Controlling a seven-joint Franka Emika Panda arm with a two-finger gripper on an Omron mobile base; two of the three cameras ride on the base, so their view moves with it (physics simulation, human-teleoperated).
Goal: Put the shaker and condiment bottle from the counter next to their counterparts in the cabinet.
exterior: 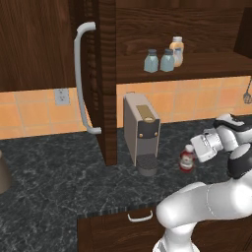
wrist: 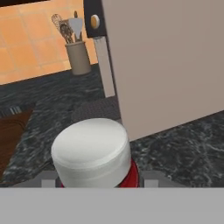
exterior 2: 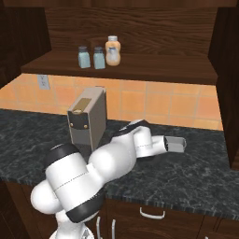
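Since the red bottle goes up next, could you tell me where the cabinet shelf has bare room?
The dark wooden cabinet shelf is bare to the right of the tan-orange bottle with pale cap, up to the cabinet's side wall. The left part is crowded: two pale blue-grey shakers stand close beside that bottle, with a narrower free strip beyond them.

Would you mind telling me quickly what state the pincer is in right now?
Pincer: around the red condiment bottle on the counter, a finger on each side of it; whether it has fully gripped cannot be told.
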